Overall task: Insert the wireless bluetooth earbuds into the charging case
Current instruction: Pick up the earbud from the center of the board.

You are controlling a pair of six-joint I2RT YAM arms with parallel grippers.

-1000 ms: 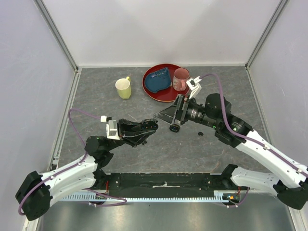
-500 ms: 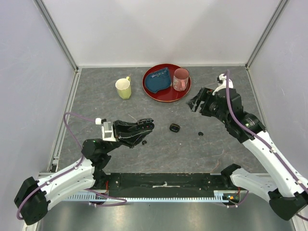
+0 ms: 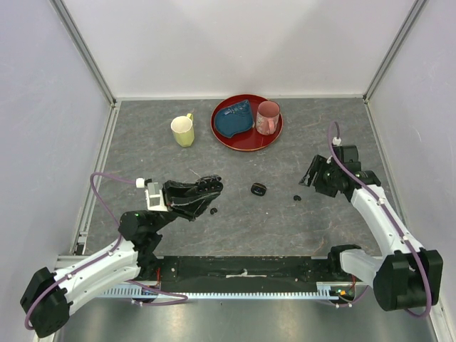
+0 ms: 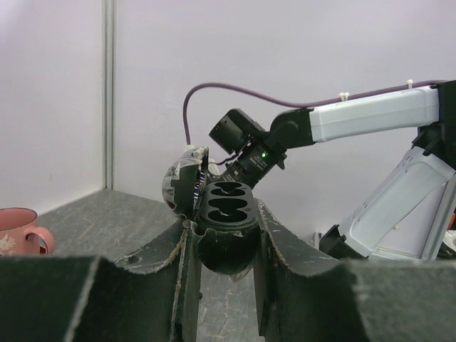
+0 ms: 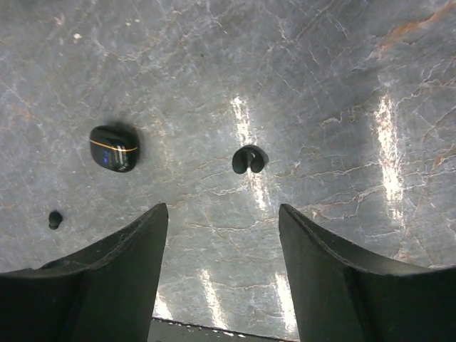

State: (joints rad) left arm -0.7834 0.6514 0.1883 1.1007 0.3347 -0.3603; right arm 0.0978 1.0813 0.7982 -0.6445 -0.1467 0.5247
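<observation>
Black earbud lies on the grey tabletop at twelve o'clock from your right gripper, whose jaws stand apart and empty. Centre over it and pinch across its curl, avoiding the closed case at ten. Your left gripper clamps the open charging case, seemingly empty inside.

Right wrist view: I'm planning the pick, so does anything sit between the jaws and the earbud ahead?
Nothing visible. The earbud lies on bare table ahead of the right gripper; the closed case sits apart, to the side.
</observation>
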